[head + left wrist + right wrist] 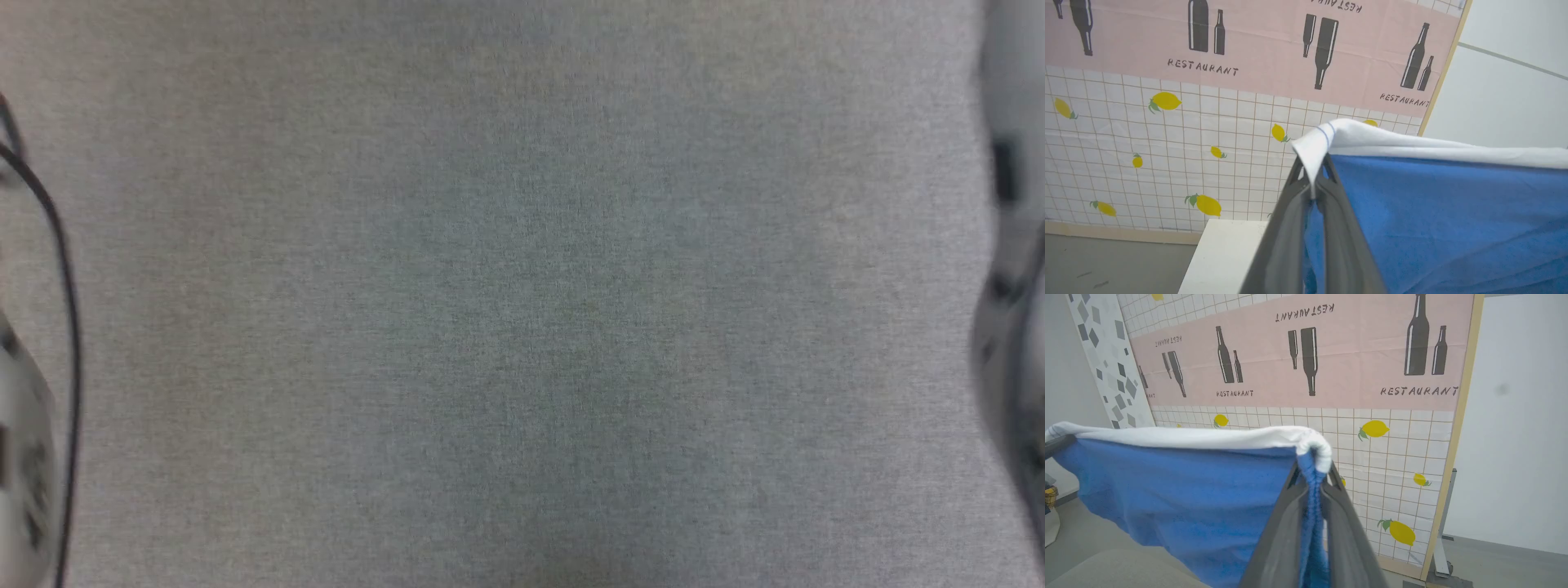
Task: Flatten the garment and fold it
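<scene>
Holding the garment (1433, 212) up in the air by two corners, the robot lets it hang like a towel on a line. The left gripper (1313, 173) pinches one end of the white band (1412, 145) at the top edge, with its two dark fingers squeezed tight on the cloth. The right gripper (1312, 471) pinches the other end the same way, and a bit of blue cloth is bunched between its fingers.

The top edge runs almost straight from one gripper to the other. I think the arms are spread apart to pull the band tight, so the blue part (1188, 490) can drop down and lose its wrinkles. The cloth looks mostly smooth, with a few soft folds low down.

Both wrist views look out at a wall (1167, 143) with lemons and bottles on it, so the grippers are up high and pointing outward.

The head view looks down at the grey table (522, 294), with a blurry pale arm at each side (1008, 245) and a dark cable (65, 286) on the left. That is likely where the garment gets laid flat. The fold is not started yet. Letting go too soon could make the cloth crumple.
</scene>
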Controlling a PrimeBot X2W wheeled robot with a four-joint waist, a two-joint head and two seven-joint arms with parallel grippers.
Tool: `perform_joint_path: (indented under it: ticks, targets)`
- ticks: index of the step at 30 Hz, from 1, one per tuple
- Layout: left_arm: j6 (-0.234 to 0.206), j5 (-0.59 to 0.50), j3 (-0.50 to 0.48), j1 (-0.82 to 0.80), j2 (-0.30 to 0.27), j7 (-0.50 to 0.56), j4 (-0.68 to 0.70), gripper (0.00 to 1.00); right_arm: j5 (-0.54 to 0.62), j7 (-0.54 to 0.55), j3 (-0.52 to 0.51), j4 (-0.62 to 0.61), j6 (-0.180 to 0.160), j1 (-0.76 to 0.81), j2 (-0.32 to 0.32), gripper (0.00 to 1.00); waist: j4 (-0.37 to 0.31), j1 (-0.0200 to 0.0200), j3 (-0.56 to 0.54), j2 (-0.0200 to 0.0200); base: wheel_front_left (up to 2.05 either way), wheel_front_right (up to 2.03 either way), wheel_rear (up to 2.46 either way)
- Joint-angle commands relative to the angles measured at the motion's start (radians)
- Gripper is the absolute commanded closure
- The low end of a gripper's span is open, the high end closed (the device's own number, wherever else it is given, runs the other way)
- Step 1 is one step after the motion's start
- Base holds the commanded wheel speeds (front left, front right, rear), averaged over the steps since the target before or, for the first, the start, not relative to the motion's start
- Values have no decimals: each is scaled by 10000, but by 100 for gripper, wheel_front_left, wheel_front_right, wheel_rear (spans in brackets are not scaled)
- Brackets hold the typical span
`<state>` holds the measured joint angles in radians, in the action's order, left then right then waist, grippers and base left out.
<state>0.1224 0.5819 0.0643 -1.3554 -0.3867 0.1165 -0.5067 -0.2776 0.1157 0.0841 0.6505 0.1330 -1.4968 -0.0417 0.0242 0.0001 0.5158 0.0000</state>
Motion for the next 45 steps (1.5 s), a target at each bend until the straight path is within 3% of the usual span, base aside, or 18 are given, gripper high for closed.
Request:
perform_joint_path:
  ticks: [1,9,15,18,22,26,30,33,38,45]
  targets:
    - [26,77,70,717,-203,-182,-25,100,-179,-175,142,-48,-23,679,-85,100,65,-1,-335,0,0,0,0]
    - [52,900,195,5501,-14,-1031,903,100,-1530,-647,1022,-2068,-23,5638,-480,100,199,-1,-1912,0,0,0,0]
    - [-505,1452,229,9043,550,-617,2038,100,-2487,100,1183,-4062,-23,9599,-837,100,345,-1,-2983,0,0,0,0]
    - [-972,1640,307,10609,755,-165,2538,100,-2657,866,1416,-4830,-23,11327,-1153,100,403,-1,-3405,0,0,0,0]
    - [-1571,1646,453,12315,609,638,2946,100,-2840,2170,1910,-5642,-23,13104,-1654,100,365,-1,-3798,0,0,0,0]
    - [-2147,1802,446,13688,533,1323,3536,100,-3009,3644,2292,-6289,-23,14305,-2105,100,250,-1,-4075,0,0,0,0]
    - [-2754,1854,371,14843,440,1806,4260,100,-3521,5141,2328,-6779,-23,15243,-2151,100,137,-1,-4260,0,0,0,0]
    - [-3067,1920,240,15379,480,1862,5005,100,-3693,5861,2063,-7286,-23,15655,-2102,100,105,-1,-4320,0,0,0,0]
    - [-3142,1748,198,14949,187,2004,5987,100,-3106,5587,1320,-7927,-23,15459,-1814,100,28,-1,-4226,0,0,0,0]
    - [-2391,1493,722,12213,-443,2745,5517,100,-1941,5243,543,-7919,-23,14487,-936,100,-300,-1,-3356,0,0,0,0]
